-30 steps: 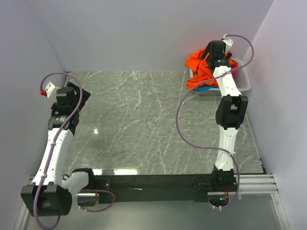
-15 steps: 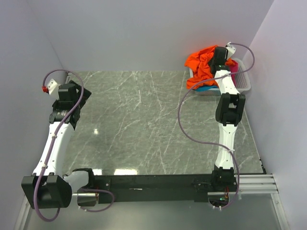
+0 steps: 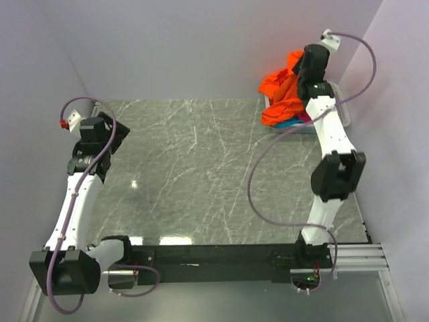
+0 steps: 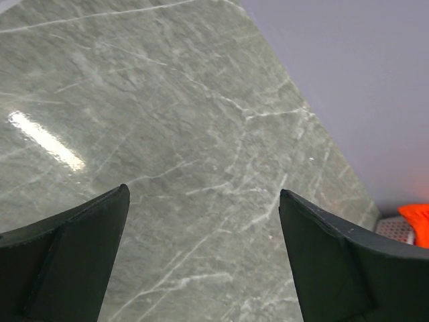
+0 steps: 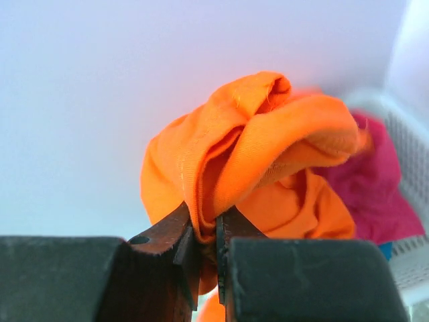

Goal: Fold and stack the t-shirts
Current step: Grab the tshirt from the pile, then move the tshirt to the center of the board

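An orange t-shirt [image 3: 280, 90] is bunched over the basket [image 3: 344, 115] at the back right, with teal cloth [image 3: 288, 123] peeking out beneath it. My right gripper [image 3: 301, 72] is shut on a fold of this orange t-shirt [image 5: 255, 147] and holds it raised above the basket. A magenta t-shirt [image 5: 379, 194] lies in the basket behind it. My left gripper [image 4: 201, 221] is open over bare marble at the table's left side, nothing between its fingers. A scrap of the orange t-shirt [image 4: 417, 221] shows at that view's right edge.
The white slatted basket [image 5: 410, 258] stands in the table's back right corner against the walls. The grey marble tabletop [image 3: 194, 168] spreads between the two arms. Walls close in on the left, back and right.
My right gripper shut on the orange t-shirt and lifted it up from the basket. The right arm stretched upward. The left arm shifted slightly.
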Controlling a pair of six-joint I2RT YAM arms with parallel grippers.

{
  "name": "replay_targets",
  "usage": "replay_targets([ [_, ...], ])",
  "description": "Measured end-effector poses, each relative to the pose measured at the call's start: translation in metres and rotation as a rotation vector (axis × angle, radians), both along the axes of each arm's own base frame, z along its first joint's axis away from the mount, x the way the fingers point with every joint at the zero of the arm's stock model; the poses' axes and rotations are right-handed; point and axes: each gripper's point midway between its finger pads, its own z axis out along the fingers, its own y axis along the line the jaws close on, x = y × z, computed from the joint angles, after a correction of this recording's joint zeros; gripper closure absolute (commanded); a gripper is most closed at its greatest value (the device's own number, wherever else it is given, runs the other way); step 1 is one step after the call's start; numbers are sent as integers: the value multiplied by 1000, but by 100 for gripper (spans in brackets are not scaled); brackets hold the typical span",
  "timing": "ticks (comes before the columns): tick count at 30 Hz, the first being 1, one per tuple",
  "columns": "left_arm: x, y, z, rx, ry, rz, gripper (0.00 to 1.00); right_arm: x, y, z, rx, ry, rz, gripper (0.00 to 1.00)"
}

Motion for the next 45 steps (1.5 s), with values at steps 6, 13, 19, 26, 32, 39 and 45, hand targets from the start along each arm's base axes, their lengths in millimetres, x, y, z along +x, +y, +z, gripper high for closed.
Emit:
replay_targets([
  [6,-10,-13,24,-46,-79,-54,0,-96,103,160,-75,-276,220,100],
  [13,-34,-23,51,-82,-160,-86,1,-213,214,255,-38,-502,615,100],
  [19,-59,-23,52,-96,-145,-74,1,-260,237,273,85,-564,794,100],
  [26,-71,-22,37,-107,-101,-58,1,-259,227,113,226,-265,715,96],
  [32,-65,-31,-27,-144,65,-92,1,-248,159,-131,236,285,385,32],
  [39,-74,-56,-126,-241,357,-176,1,-266,98,-219,246,573,137,14],
  [45,-88,-97,-152,-226,467,-293,0,-281,135,-219,197,607,277,14],
])
